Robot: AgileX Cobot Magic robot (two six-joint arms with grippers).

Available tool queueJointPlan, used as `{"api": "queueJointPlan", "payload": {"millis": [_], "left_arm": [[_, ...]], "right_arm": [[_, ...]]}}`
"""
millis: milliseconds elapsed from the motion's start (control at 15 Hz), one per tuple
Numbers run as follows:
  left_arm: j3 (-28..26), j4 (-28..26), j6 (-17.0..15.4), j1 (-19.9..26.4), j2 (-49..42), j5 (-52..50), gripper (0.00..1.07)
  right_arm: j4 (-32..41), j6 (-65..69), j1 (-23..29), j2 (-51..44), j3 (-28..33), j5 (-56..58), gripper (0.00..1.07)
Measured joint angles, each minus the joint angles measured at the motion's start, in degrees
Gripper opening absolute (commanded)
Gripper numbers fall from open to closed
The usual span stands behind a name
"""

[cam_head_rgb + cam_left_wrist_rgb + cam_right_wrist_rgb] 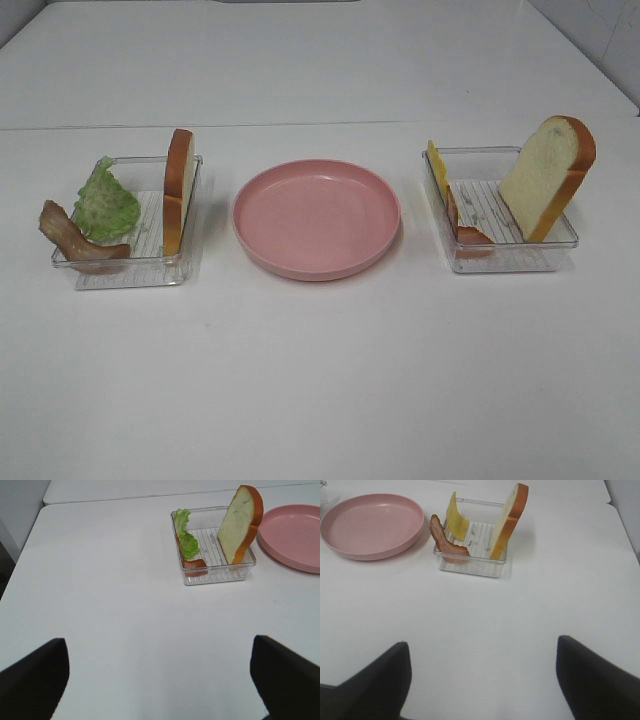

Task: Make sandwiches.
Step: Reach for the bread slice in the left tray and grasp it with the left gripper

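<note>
Twice over, gaping wide and gripping nothing: hanging as left claw (159, 645) above bare white table (125, 605), facing, well ahead, left tray (217, 576) carrying lettuce (187, 542), bacon strip (195, 565) and left bread slice (240, 525), standing upright against the wall nearest pink plate (295, 535); hanging likewise as right claw (481, 645), facing, well ahead, right tray (470, 566) carrying cheese (455, 522), second bacon strip (445, 537) and right bread slice (507, 520), leaning on the wall farthest from the plate; lying unstacked, as separate sandwich parts, inside both trays
</note>
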Motion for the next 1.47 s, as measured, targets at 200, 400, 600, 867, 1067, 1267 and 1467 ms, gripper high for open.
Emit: {"api": "queueJointPlan", "payload": {"millis": [200,400,600,867,1067,1267,1467], "left_arm": [[0.0,0.0,0.0,0.0,0.0,0.0,0.92],[0.0,0.0,0.0,0.0,0.0,0.0,0.92],[0.0,0.0,0.0,0.0,0.0,0.0,0.92],[0.0,0.0,0.0,0.0,0.0,0.0,0.92],[0.0,0.0,0.0,0.0,0.0,0.0,0.92],[0.0,0.0,0.0,0.0,0.0,0.0,0.92],[0.0,0.0,0.0,0.0,0.0,0.0,0.92]], "right_arm": [[0.0,0.0,0.0,0.0,0.0,0.0,0.75],[0.0,0.0,0.0,0.0,0.0,0.0,0.75],[0.0,0.0,0.0,0.0,0.0,0.0,0.75],[0.0,0.0,0.0,0.0,0.0,0.0,0.75],[0.0,0.0,0.0,0.0,0.0,0.0,0.75],[0.0,0.0,0.0,0.0,0.0,0.0,0.75],[0.0,0.0,0.0,0.0,0.0,0.0,0.75]]}}
